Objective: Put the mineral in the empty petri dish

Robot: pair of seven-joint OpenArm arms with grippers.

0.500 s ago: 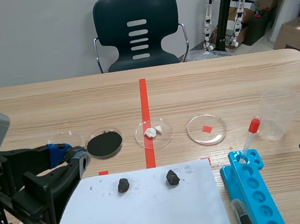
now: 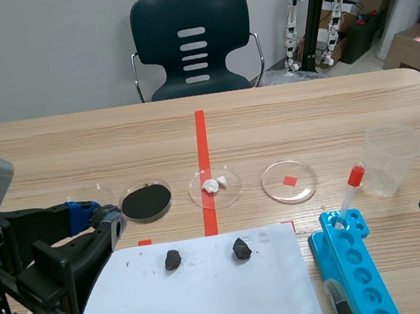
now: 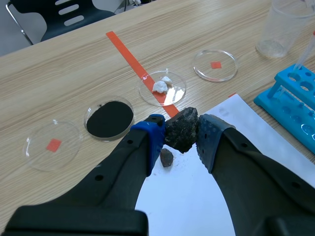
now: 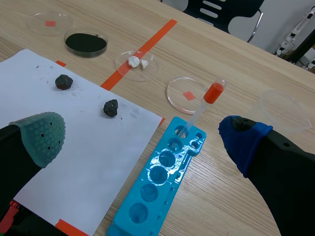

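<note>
Bright even light, soft shadows, glare on the blue rack (image 4: 162,172).

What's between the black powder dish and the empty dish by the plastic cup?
A clear petri dish holding white lumps, on the orange-red tape line, seen in the scene view between the black-powder dish and the empty clear petri dish.

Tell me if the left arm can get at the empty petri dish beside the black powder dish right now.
Probably yes. The left end effector, shut on the mineral, hangs close to that empty petri dish, and only the low black powder dish lies nearby; nothing tall blocks the way.
</note>
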